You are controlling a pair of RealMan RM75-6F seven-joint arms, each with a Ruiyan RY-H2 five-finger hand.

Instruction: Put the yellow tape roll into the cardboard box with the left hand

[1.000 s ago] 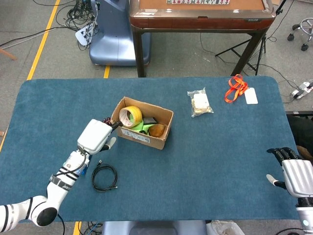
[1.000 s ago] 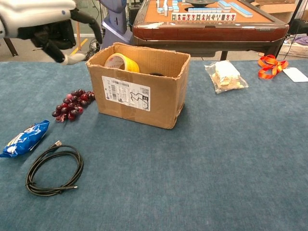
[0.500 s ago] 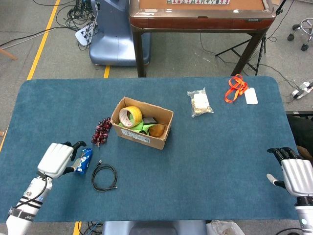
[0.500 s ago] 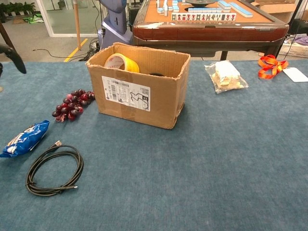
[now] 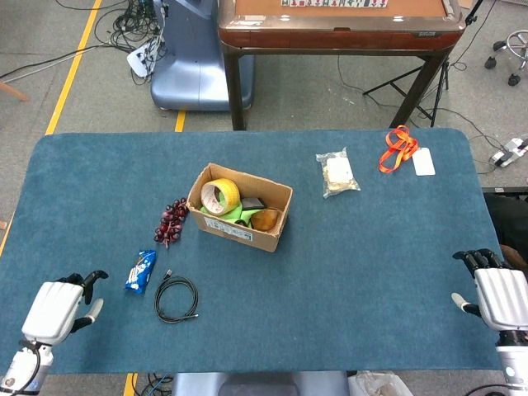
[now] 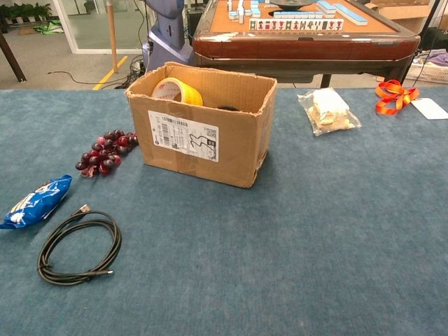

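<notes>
The yellow tape roll (image 5: 219, 196) lies tilted inside the cardboard box (image 5: 247, 233), at its left end; in the chest view the yellow tape roll (image 6: 173, 91) shows above the rim of the cardboard box (image 6: 203, 140). My left hand (image 5: 56, 307) is at the table's near left corner, far from the box, holding nothing with its fingers apart. My right hand (image 5: 497, 294) hangs at the near right edge, empty, fingers apart. Neither hand shows in the chest view.
Dark grapes (image 5: 171, 222), a blue snack packet (image 5: 141, 271) and a coiled black cable (image 5: 176, 298) lie left of the box. A clear bag of food (image 5: 337, 174) and an orange lanyard with a white tag (image 5: 402, 149) lie at the far right. The box also holds green and brown items.
My left hand has drawn back from beside the box to the near left corner of the table. The tape roll stays in the box. The right hand has not moved.
</notes>
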